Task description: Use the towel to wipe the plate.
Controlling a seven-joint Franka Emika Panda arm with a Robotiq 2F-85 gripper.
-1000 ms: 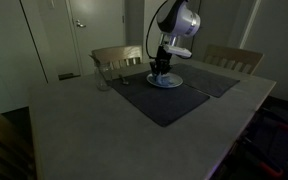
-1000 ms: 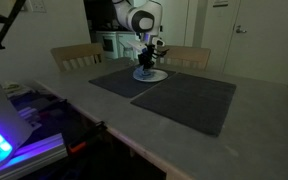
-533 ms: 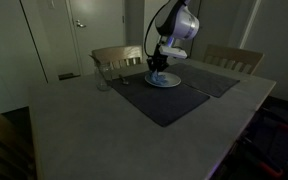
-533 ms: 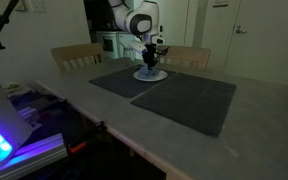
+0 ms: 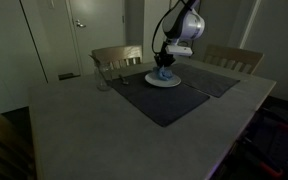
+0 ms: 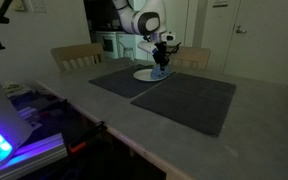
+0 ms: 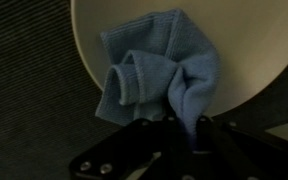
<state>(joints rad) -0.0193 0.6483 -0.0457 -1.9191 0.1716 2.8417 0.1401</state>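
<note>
Blue towel (image 7: 154, 70), soft terry-like cloth, bunched into rolled folds. My claw (image 7: 187, 126) is clamped on one fold at the towel's lower end in the wrist view. The fingers grip cloth, not the plate. The towel lies on the plate, one rolled lobe at the rim.

Arm pose: in both exterior views my arm (image 5: 184, 22) comes in from the top of the picture, elbow high, wrist bent down. Claw (image 5: 165, 67) points near straight down over the plate (image 5: 170, 83). In an exterior view the claw (image 6: 161, 62) hangs above one side of the plate (image 6: 142, 75), with the towel (image 6: 159, 71) a small blue blob under it.

Plate: round, cream, smooth, shallow, near the far edge of the surface, on the mat. Mat: rectangular, dark, ribbed weave visible in the wrist view. A second mat (image 6: 189, 100), same dark look, lies just beside it. Surface: pale grey, matte, rectangular. A clear glass (image 5: 102, 79) stands toward a far corner, apart from the mats. Pale wooden chairs (image 5: 117, 57) stand behind the far edge. Light is dim, so exterior detail is limited.
</note>
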